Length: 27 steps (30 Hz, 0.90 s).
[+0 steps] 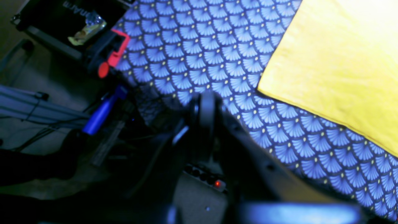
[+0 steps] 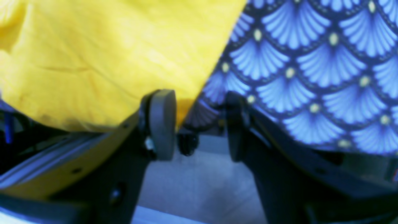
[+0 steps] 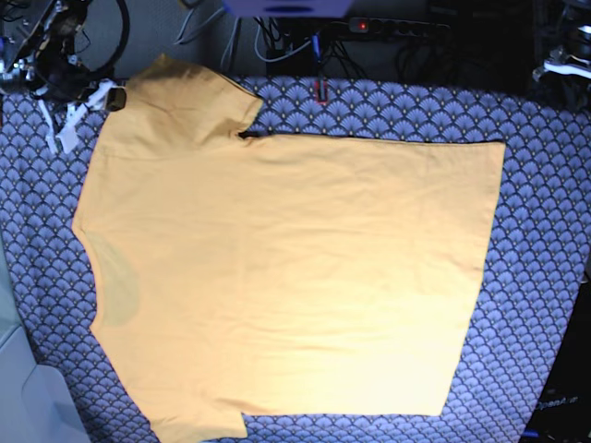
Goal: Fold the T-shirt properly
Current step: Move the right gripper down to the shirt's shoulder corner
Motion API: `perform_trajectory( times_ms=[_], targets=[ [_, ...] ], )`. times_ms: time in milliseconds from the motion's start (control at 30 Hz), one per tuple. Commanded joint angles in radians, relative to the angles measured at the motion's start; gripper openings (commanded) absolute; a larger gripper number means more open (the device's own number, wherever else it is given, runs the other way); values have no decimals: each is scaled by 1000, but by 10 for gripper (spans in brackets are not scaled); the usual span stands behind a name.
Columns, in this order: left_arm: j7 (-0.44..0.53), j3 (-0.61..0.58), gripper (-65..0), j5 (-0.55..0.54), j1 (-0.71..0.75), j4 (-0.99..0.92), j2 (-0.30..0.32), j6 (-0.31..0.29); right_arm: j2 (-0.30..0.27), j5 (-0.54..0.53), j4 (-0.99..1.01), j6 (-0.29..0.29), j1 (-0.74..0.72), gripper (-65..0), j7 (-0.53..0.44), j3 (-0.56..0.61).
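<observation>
The yellow-orange T-shirt (image 3: 286, 268) lies flat on the blue fan-patterned cloth (image 3: 545, 249), neck toward the base view's left and hem toward its right. My right gripper (image 2: 199, 124) is open at the table's back edge. Its left pad (image 2: 161, 124) hovers well above the sleeve edge (image 2: 102, 62) and the other finger is over the patterned cloth; nothing is gripped. In the base view that gripper (image 3: 113, 96) shows at the far sleeve. My left gripper (image 1: 203, 109) is shut and empty, hovering at the table edge, well clear of the shirt's hem corner (image 1: 335, 65).
A power strip (image 3: 388, 26) with a red light lies behind the table's back edge. A red and blue clamp (image 1: 107, 62) and a black case (image 1: 62, 18) sit beyond the table edge near my left arm. Cables (image 3: 55, 55) crowd the back left corner.
</observation>
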State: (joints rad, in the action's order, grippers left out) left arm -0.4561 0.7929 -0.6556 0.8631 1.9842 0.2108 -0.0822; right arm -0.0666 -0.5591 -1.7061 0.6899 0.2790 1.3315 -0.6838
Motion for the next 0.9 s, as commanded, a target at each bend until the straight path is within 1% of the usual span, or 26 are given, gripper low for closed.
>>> perform_trajectory(
  times_ms=[0, 267, 333, 400, 533, 767, 833, 867],
  targets=[
    [24, 10, -650, 3, 8, 14, 9, -1, 6, -19, -1, 8, 6, -372, 33, 8],
    [24, 10, -650, 3, 8, 14, 9, -1, 12, -28, -1, 8, 7, -375, 36, 8],
    [24, 10, -650, 3, 8, 14, 9, -1, 26, -28, -1, 8, 7, -383, 36, 9],
    [26, 10, -650, 3, 8, 14, 9, -1, 32, -28, -1, 8, 7, -412, 38, 11],
    [26, 10, -650, 3, 6, 14, 9, -1, 43, -29, -1, 8, 7, -469, 38, 51],
    [26, 10, -650, 3, 6, 14, 9, -1, 44, -29, -1, 8, 13, -509, 38, 45],
    [26, 10, -650, 3, 6, 14, 9, -1, 44, -29, -1, 8, 13, -543, 38, 45],
    [26, 10, -650, 1, 3, 14, 9, 0, 44, -29, -1, 8, 13, -571, 38, 45]
  ],
)
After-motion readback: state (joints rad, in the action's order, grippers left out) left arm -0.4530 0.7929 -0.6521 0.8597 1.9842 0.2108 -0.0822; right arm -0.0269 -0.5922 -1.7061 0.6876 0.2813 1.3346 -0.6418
